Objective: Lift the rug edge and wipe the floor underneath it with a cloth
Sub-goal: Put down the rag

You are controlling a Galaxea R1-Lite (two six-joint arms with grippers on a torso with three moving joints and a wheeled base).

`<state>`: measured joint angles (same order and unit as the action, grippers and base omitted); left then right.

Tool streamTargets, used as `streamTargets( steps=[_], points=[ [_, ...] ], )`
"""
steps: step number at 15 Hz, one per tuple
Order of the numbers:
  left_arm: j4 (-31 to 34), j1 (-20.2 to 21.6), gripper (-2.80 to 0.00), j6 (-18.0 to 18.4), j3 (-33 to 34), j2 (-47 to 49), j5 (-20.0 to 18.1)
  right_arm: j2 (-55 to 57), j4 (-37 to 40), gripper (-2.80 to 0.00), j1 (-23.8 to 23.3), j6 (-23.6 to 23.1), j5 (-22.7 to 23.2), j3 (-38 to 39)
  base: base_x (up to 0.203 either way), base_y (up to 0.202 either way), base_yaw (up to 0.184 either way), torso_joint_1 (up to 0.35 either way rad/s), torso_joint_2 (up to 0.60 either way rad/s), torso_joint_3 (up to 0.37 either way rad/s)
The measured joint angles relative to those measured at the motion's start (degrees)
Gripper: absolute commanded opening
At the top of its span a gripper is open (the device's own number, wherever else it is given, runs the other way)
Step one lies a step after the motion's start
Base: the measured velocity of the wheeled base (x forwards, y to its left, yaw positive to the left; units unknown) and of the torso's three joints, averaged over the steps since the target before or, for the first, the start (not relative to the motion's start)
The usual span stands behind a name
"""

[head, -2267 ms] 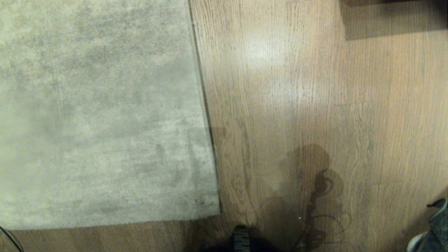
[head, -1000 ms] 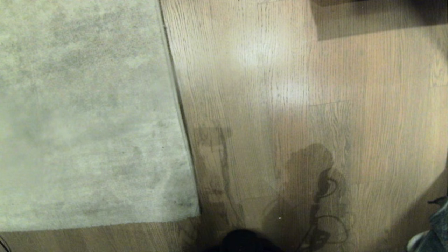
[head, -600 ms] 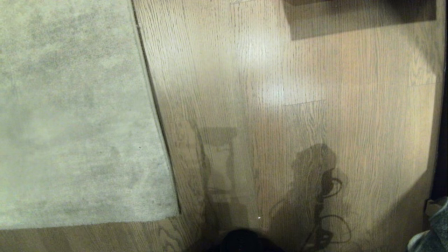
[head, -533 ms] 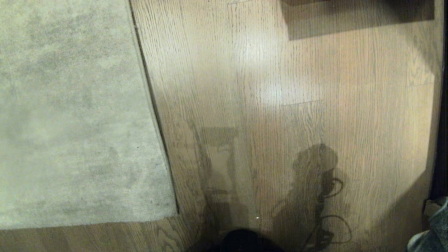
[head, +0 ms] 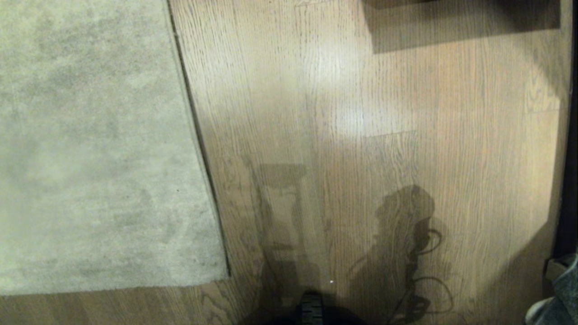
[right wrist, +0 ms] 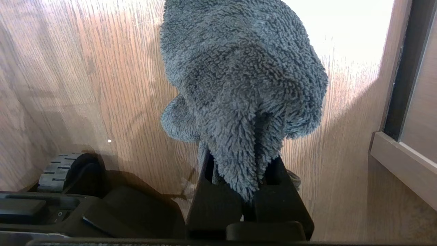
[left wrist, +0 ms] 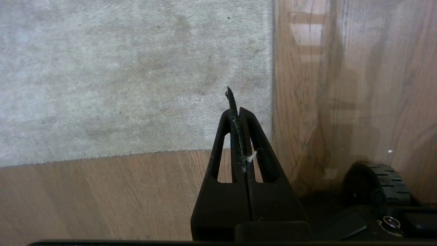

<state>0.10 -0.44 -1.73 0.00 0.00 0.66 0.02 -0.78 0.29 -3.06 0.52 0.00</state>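
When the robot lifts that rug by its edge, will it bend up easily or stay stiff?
Probably bends: the rug edge looks thin and lies flat on the floor. The rug runs beyond view, so likely only the border lifts. Its short pile may give the shut left end effector decent grip.

Rug edge [head: 198, 135] on floor [head: 361, 113], rug left, bare planks right
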Motion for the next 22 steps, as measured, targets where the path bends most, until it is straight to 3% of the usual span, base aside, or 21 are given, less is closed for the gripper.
streamTargets(
  steps=[8,12,22],
  points=[
    [-0.06,0.0,-2.8,0.01,-0.02,0.0,0.0,0.0,0.11,-2.8,-0.03,0.03,-0.04,0.0,0.0,-0.001,0.025,0.0,0.0,0.0],
    [0.01,0.0,-2.8,0.02,0.0,0.0,0.02,0.0,0.02,-2.8,-0.02,2.96,0.0,0.0,0.0,-0.003,0.113,0.003,0.0,0.005],
    [-0.02,0.0,-2.8,0.0,0.0,0.0,-0.02,0.0,0.04,-2.8,-0.05,2.72,-0.06,0.0,0.0,0.0,0.0,0.0,0.0,0.0]
  ],
)
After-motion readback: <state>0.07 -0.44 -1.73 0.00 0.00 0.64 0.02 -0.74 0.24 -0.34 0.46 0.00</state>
